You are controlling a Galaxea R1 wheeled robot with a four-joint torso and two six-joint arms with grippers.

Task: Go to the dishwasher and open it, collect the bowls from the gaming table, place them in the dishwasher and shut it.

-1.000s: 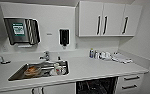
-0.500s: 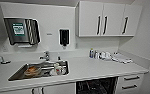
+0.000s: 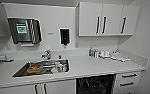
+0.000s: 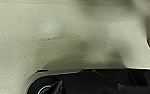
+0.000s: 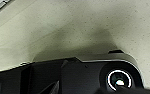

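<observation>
counter (image 3: 91, 66): white
wall cabinets (image 3: 103, 18): white, black handles
sink (image 3: 23, 71): silver-grey
dishwasher (image 3: 94, 84): dark interior
floor (image 4: 66, 37): pale, finely speckled

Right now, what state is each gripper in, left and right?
Left gripper: cannot be told; its wrist view looks down at speckled floor.
Right gripper: cannot be told; same floor under it.

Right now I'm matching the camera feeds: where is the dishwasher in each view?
Head: dishwasher at the bottom edge, under the counter, right of the sink, dark racks showing.
Left wrist: aimed at a speckled beige surface.
Right wrist: aimed at the same surface.
Shared landmark: that surface, in both wrist views.
</observation>
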